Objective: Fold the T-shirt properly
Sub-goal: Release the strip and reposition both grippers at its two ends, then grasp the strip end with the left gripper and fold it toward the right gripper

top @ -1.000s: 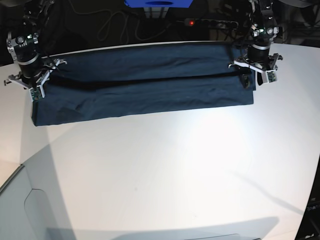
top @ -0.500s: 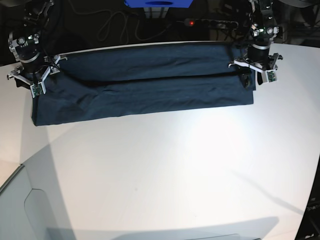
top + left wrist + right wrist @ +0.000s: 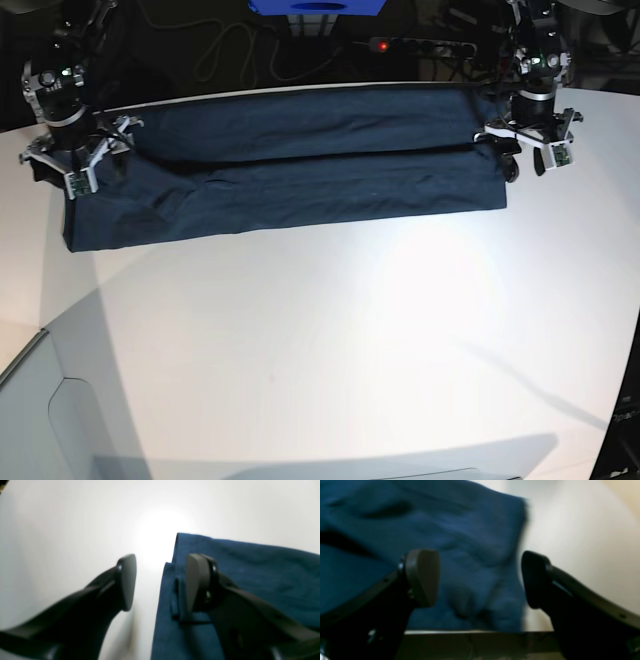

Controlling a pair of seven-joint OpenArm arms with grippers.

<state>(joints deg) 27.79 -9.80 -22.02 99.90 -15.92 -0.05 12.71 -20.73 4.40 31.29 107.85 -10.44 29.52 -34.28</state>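
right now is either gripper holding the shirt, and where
Neither. The left gripper is open, straddling the T-shirt's end edge; the right gripper hangs open over the other end.

one T-shirt (image 3: 290,170), two arms, one table (image 3: 350,330)

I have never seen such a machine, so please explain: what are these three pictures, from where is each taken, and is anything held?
This is a robot with two arms, each ending in a pincer. The base view looks down on a white table where a dark blue T-shirt, folded into a long band, lies flat. The other two pictures come from cameras on the wrists. The left pincer is open over the shirt's side edge, one finger above the cloth, the other above the bare table. The right pincer is also open above the opposite end. Nothing is held.
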